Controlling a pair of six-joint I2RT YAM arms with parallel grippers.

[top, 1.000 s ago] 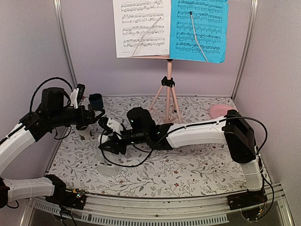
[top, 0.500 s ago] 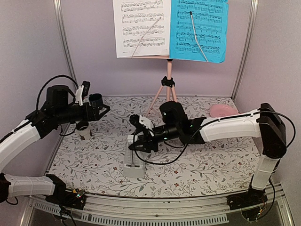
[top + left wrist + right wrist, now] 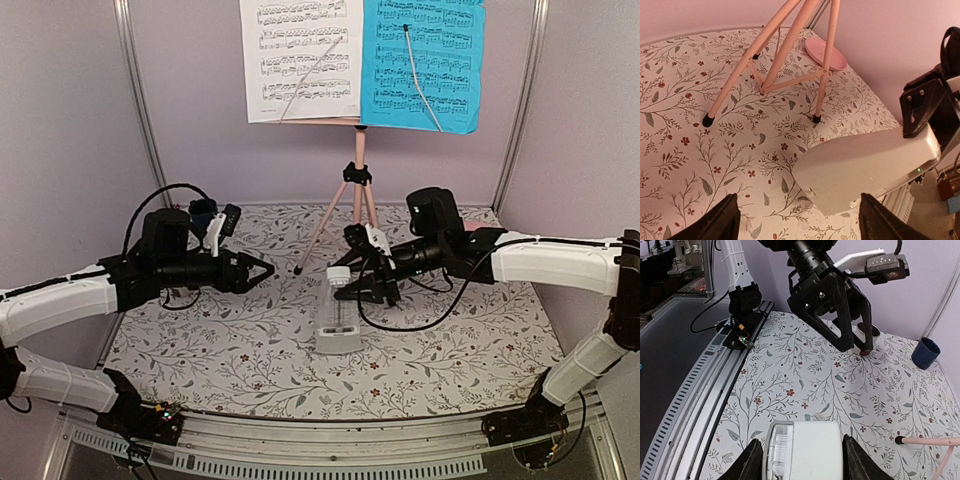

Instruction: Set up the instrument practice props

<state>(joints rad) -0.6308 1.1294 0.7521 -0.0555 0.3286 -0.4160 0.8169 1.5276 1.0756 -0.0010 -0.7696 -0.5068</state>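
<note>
The pink tripod music stand (image 3: 357, 190) stands at the back middle; its legs show in the left wrist view (image 3: 790, 30). A white sheet (image 3: 300, 60) and a bright blue sheet (image 3: 423, 62) of music rest on its tray. The white metronome (image 3: 338, 318) is tilted in the air in front of the stand, its base off the mat. My right gripper (image 3: 362, 283) is shut on the metronome's top (image 3: 807, 450). My left gripper (image 3: 258, 270) is open and empty, left of the metronome (image 3: 865, 165).
A dark blue cup (image 3: 203, 210) stands at the back left and shows in the right wrist view (image 3: 926, 352). A round pink plate (image 3: 825, 54) lies at the back right, behind my right arm. The metal rail (image 3: 700, 390) runs along the table's near edge.
My right gripper has carried the metronome from the left front to the middle, in front of the stand. My left arm has swung down and to the right, pointing at the metronome.
</note>
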